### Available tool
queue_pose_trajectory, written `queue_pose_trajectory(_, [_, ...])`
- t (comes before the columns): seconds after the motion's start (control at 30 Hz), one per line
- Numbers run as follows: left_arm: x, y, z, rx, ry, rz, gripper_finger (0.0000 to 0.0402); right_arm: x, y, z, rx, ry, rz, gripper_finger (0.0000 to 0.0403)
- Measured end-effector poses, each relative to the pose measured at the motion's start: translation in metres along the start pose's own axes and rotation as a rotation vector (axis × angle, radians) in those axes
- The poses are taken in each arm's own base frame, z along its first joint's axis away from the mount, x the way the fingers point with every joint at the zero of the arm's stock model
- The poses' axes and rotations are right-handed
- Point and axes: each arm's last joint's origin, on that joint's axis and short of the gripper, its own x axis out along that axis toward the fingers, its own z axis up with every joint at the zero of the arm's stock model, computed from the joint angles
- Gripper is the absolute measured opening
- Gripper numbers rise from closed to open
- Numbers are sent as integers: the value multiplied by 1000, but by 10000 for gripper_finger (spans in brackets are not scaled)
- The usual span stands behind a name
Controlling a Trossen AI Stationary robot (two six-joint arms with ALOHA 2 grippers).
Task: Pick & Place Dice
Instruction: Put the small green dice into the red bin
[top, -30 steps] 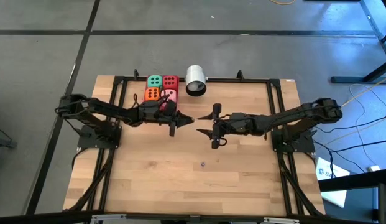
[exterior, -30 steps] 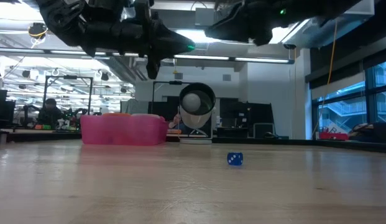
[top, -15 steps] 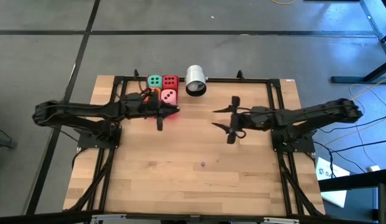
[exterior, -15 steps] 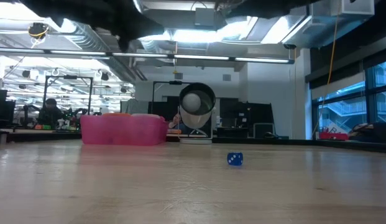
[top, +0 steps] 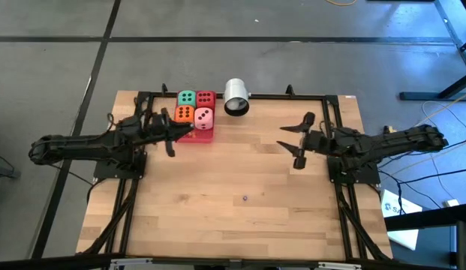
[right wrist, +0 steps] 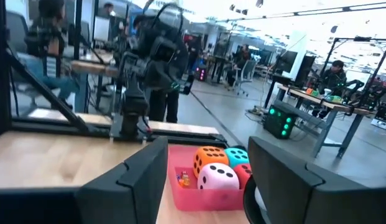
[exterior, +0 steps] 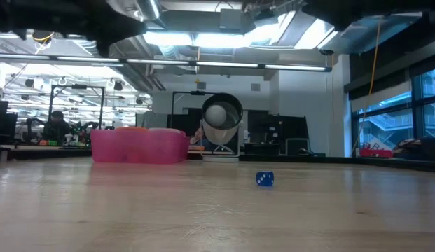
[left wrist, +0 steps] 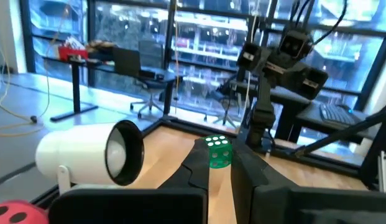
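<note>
Four dice sit in a pink tray (top: pixel 205 136) near the table's far edge: green (top: pixel 187 98), red (top: pixel 205 98), orange (top: pixel 184 114) and pink (top: pixel 205 116). They also show in the right wrist view, orange (right wrist: pixel 209 159) and pink (right wrist: pixel 217 177) in front. My left gripper (top: pixel 184 130) hovers at the tray's left near corner, shut on a small green cube with white pips. My right gripper (top: pixel 289 139) hangs open over the table's right half, pointing at the tray (right wrist: pixel 199 198). My left gripper pinches the small green cube (left wrist: pixel 218 151) between its two fingertips (left wrist: pixel 199 163), one on each side face. The fingers lie about level and point toward the table's right side. The cube is lifted clear of the table.
A white cylinder (top: pixel 236 96) on a small foot stands at the far edge, right of the tray. A tiny blue cube (exterior: pixel 265 179) lies mid-table. Tiny beads (right wrist: pixel 181 179) lie in the tray. Black frame rails (top: pixel 326 120) run along the table's sides. People sit in the room behind.
Both arms have drawn back from the table's middle. The left gripper went toward the left edge, to the tray's left near corner, so the orange and pink dice now show whole. The right gripper went toward the right edge. Both rose to the top of the low view.
</note>
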Motion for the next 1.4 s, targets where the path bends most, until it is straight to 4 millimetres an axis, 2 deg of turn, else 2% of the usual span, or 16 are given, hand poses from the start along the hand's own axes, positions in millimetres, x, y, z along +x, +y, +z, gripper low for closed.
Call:
queue_pose_trajectory(0.2, [-22, 7, -18, -16, -64, 49, 15, -15, -5, -3, 59, -44, -9, 222])
queue_pose_trajectory(0.4, [-32, 10, -28, -32, -103, 77, 15, -21, -4, -15, 115, -30, -5, 222])
queue_pose_trajectory(0.63, [-34, 16, -35, -5, -44, 245, 15, -26, 2, -50, 208, -62, -4, 222])
queue_pose_trajectory(0.87, [-32, 19, -42, -14, 18, 335, 15, -37, 3, -72, 282, -200, 12, 222])
queue_pose_trajectory(1.03, [-26, 21, -51, -31, 119, 402, 15, -38, 3, -73, 285, -212, 15, 222])
queue_pose_trajectory(1.4, [-1, 28, -41, -32, 374, 562, 15, -38, 4, -73, 276, -207, 34, 222])
